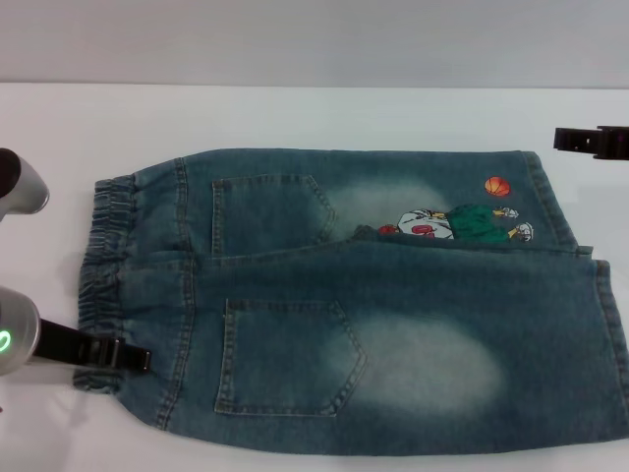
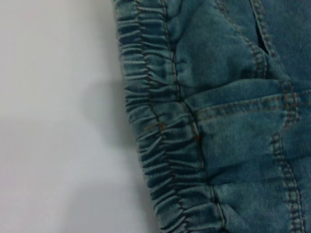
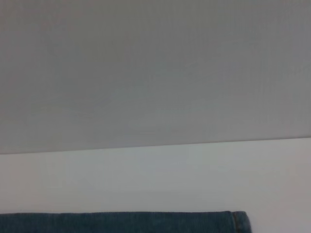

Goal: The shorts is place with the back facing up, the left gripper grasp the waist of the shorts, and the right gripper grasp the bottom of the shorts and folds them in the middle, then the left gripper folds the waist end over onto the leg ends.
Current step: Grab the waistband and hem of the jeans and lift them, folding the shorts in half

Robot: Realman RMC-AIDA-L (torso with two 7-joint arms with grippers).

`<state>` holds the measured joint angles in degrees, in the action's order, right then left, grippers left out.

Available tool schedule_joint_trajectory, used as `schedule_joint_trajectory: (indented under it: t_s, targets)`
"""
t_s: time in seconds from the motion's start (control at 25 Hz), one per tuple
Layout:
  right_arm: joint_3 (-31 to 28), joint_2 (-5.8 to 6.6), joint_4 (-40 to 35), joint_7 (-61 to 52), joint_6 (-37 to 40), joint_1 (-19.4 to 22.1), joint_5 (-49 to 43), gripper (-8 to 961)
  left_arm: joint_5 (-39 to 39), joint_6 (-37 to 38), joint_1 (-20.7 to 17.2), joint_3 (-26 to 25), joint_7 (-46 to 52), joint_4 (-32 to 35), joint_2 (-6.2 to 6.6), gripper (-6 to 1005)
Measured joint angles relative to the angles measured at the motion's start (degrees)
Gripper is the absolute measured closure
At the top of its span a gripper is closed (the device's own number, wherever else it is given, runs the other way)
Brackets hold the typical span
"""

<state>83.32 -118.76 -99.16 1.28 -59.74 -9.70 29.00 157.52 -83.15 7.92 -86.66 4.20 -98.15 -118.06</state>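
The faded blue denim shorts [image 1: 393, 295] lie flat, back up, with both patch pockets showing. The near leg overlaps the far one along the middle. The ruffled waist [image 1: 103, 265] is at the left, and the left wrist view shows it close up [image 2: 160, 145]. The leg ends [image 1: 611, 334] reach the right edge, and the far leg carries the cartoon print [image 1: 452, 224] with an orange ball [image 1: 498, 186]. My left gripper [image 1: 123, 354] sits at the near corner of the waist, its black claw touching the band. My right gripper [image 1: 590, 141] hovers beyond the far hem, apart from the cloth.
A white table [image 1: 295, 113] holds the shorts, with a grey wall [image 1: 314, 39] behind it. The right wrist view shows bare table [image 3: 155, 179], wall, and a strip of denim edge [image 3: 121, 221].
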Motion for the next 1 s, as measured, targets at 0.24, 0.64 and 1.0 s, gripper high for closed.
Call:
schedule_joint_trajectory:
  t_s: [0.24,0.64,1.0]
  targets:
    - [-0.01,0.00,0.11,0.12,-0.14,0.17,0.01,191,2.28,-0.49,0.44,0.77,0.98,0.39,-0.03,157]
    - [0.06,-0.07,-0.08,0.13,-0.29,0.27,0.35,191,1.97,-0.52,0.52,1.60,1.19,0.60,-0.07,163]
    - [0.00,0.00,-0.07,0.19,-0.20,-0.14,0.41,191,1.50,-1.26,0.79,1.07,0.75,0.88,0.11,362]
